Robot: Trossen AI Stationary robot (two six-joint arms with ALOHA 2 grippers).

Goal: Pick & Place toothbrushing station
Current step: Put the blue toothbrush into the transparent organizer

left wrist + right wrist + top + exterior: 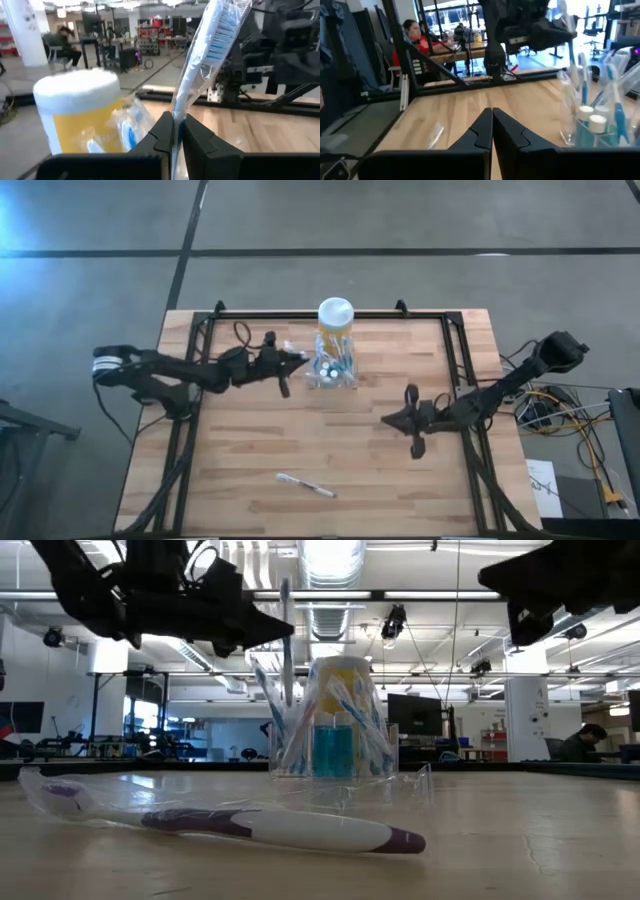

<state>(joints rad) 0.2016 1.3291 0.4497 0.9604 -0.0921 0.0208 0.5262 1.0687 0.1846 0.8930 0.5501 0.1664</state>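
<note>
The toothbrushing station (331,371), a clear holder with wrapped brushes and blue bottles, stands on the wood at the far middle, seen also in the low view (330,745) and the right wrist view (592,117). Right behind it stands a yellow jar with a white lid (335,315). My left gripper (300,358) reaches in from the left, just left of the station, shut on a wrapped toothbrush (207,55). My right gripper (386,421) is shut and holds nothing, out to the right of the station and nearer the front edge. My left gripper pinches the handle of the wrapped blue-bristled toothbrush (175,117), in its clear wrapper, between its two fingers. The fingers come level from the table's left and lie across the brush. The brush stands upright (287,640), head up, off the table beside the station.
A white and purple toothbrush (306,486) lies flat near the front edge, in the middle. A black frame (455,350) runs round the working area. Bare wood lies between the station and that brush. People sit in the room behind.
</note>
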